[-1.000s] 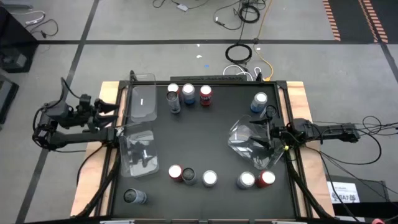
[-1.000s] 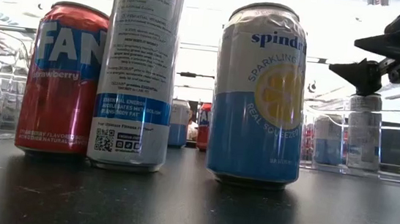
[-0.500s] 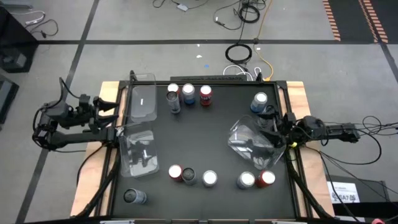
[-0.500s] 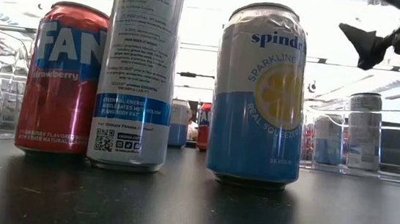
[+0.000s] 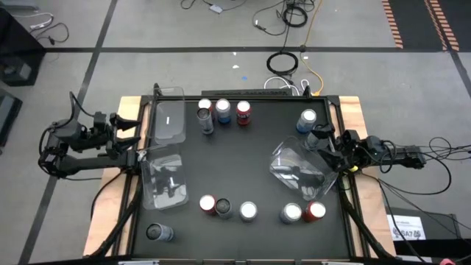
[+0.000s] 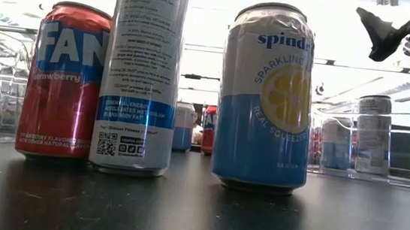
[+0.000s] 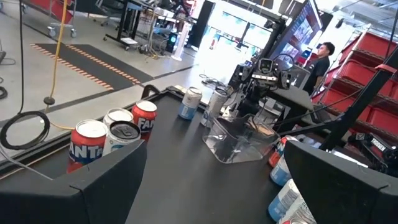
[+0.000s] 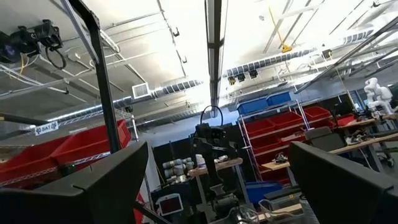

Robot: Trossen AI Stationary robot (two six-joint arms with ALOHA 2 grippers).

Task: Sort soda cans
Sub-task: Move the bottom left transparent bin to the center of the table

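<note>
The table (image 5: 243,169) is a matte black slab framed in pale wood, and the cans stand on it in loose clusters. At the far edge sit a grey can (image 5: 205,121), a blue-silver can (image 5: 223,110) and a red can (image 5: 243,112), close together, their round silvery tops catching the light. Another blue-silver can (image 5: 307,121) stands beside a tall grey can near the far right corner. Along the near edge a red can (image 5: 208,204) touches a dark one (image 5: 224,208), with a pale-topped can (image 5: 248,211) just beside them and two more, one pale (image 5: 291,213) and one red (image 5: 316,211), further right. A lone grey can (image 5: 157,232) stands at the near left corner. Three clear plastic bins, thin-walled and glossy, rest on the table: one (image 5: 168,121) at far left, one (image 5: 163,181) below it, and a tilted one (image 5: 296,168) at right. The right gripper (image 5: 322,144) hangs over that tilted bin's far edge, its dark wedge-shaped fingers spread wide and holding nothing. The left gripper (image 5: 135,138) waits off the table's left edge, likewise spread wide and empty. In the low view, smooth cylinders fill the foreground, a red one (image 6: 62,82) against a tall white one (image 6: 141,71).
</note>
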